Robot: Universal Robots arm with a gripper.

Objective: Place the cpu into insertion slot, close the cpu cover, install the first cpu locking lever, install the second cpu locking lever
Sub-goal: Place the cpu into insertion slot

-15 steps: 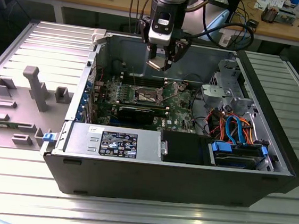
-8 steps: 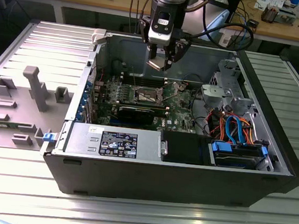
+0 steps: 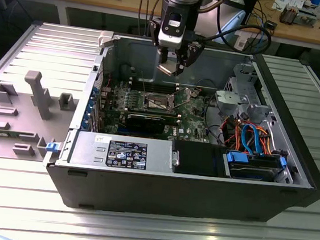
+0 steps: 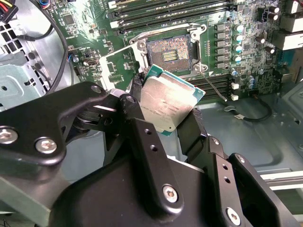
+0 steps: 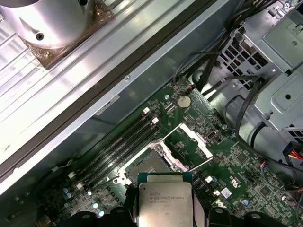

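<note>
The cpu (image 4: 168, 104), a small flat square chip with a silvery-grey metal top and a green edge, hangs in the air inside the black computer case (image 3: 198, 195), clamped between the black fingers of the tool (image 4: 165, 108). The tool is closed on it by two opposite edges. The metal top faces up toward the arm, and the underside faces down toward the green circuit board (image 4: 90, 28).

The insertion slot (image 4: 169, 54), a square socket with a dark pin field and a silver rim, is bare. In the exterior view it lies below the cpu (image 3: 168, 69), toward the near side of the case and a little to the exterior view's left, well apart from it. The chip is almost square, so it has hardly any long axis. In both wrist views its edges look turned at an angle to the slot's edges, corner toward side rather than edge to edge.

The cpu cover (image 5: 197, 139), a thin silvery frame plate with a cut-out window, is swung open clear of the slot (image 5: 147, 166). Long narrow memory slots (image 5: 118, 144) run along the slot's far side. The case rests on a ribbed metal bench (image 3: 137, 232).
</note>
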